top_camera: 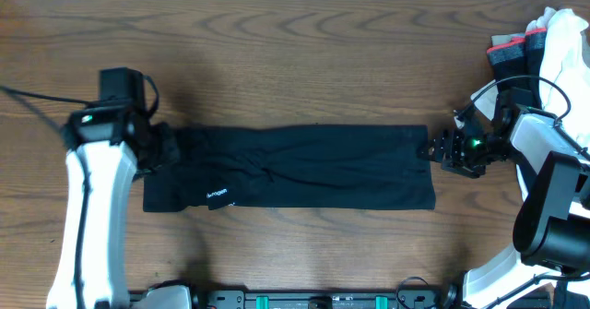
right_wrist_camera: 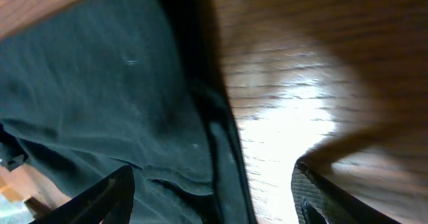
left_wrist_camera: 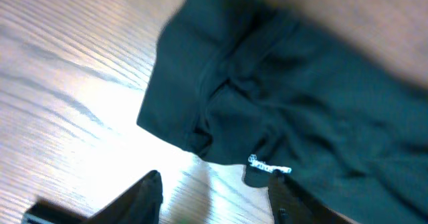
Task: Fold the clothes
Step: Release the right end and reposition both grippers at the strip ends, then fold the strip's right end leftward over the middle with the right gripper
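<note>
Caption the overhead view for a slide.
Black T-shirt folded into a long strip on the wooden table, left arm and right arm at its ends.

The T-shirt (top_camera: 290,166) lies as a long strip across the middle of the table (top_camera: 277,60), running left to right. The left gripper (top_camera: 161,149) is over its left end, and the right gripper (top_camera: 433,149) is at its right end. A pile of clothes (top_camera: 548,41) sits in the table's far right corner.

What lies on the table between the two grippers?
The black T-shirt, folded into a long band, spans from the left gripper to the right gripper; the overhead view shows it.
</note>
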### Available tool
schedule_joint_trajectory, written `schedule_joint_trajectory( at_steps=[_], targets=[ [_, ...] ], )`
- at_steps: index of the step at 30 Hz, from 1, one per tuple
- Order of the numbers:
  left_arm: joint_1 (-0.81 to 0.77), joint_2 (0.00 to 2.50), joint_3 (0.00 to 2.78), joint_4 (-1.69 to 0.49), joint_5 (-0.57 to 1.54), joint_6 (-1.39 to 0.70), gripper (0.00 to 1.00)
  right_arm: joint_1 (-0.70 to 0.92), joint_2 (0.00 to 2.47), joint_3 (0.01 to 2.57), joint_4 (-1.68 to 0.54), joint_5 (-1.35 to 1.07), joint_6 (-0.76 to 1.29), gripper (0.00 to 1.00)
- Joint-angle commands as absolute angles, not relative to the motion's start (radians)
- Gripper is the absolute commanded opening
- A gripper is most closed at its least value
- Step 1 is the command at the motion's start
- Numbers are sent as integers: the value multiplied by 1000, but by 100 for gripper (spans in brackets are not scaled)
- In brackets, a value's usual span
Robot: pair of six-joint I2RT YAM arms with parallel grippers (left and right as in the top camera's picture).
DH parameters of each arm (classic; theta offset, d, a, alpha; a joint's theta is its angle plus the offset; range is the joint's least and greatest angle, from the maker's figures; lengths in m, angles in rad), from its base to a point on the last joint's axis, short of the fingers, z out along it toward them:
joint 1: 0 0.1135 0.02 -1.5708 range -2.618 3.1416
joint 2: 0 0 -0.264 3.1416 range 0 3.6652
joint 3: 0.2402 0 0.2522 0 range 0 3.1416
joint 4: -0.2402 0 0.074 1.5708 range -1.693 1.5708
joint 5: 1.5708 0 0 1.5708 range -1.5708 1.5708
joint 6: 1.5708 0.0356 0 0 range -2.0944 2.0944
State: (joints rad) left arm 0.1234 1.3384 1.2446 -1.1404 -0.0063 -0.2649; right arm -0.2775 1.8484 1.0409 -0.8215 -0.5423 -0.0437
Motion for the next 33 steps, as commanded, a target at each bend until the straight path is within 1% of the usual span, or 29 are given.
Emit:
schedule_joint_trajectory(
  at_steps=[1, 3, 5, 8, 14, 15, 16, 18, 19, 20, 21, 22, 24, 26, 29, 33],
  targets=[
    [128, 1246, 1308, -1182, -7, -275, 62, -237, 1892, 1031, -829, -550, -96, 72],
    [128, 1191, 1311, -1195, -7, -275, 68, -213, 1892, 1031, -853, -550, -105, 67],
    [128, 1143, 1311, -1210, -7, -275, 70, -190, 1892, 1031, -862, -548, -115, 59],
    [128, 1092, 1311, -1219, -7, -275, 72, -170, 1892, 1031, -859, -509, -117, 55],
    [128, 1034, 1311, -1226, -8, -274, 74, -164, 1892, 1031, -856, -481, -117, 41],
    [128, 1031, 1311, -1226, -8, -274, 74, -164, 1892, 1031, -854, -481, -117, 37],
    [128, 1030, 1311, -1226, -8, -274, 74, -164, 1892, 1031, -850, -481, -117, 28],
    [128, 1032, 1311, -1226, -8, -274, 74, -164, 1891, 1031, -846, -484, -117, 16],
    [128, 1032, 1311, -1226, -8, -274, 74, -165, 1890, 1032, -844, -495, -117, 5],
    [128, 1033, 1311, -1226, -8, -274, 75, -165, 1890, 1033, -844, -517, -117, 1],
    [128, 1033, 1311, -1226, -8, -274, 75, -166, 1890, 1034, -845, -541, -118, 1],
    [128, 1033, 1311, -1226, -8, -274, 79, -167, 1889, 1036, -839, -560, -118, 1],
    [128, 1033, 1311, -1226, -8, -274, 98, -173, 1887, 1042, -832, -564, -117, 1],
    [128, 1033, 1311, -1225, -8, -274, 98, -191, 1886, 1055, -835, -540, -95, 1],
    [128, 1033, 1311, -1226, -8, -274, 98, -250, 1879, 1087, -850, -472, -9, 1],
    [128, 1033, 1310, -1226, -8, -274, 98, -340, 1853, 1144, -886, -432, 4, 1]
  ],
)
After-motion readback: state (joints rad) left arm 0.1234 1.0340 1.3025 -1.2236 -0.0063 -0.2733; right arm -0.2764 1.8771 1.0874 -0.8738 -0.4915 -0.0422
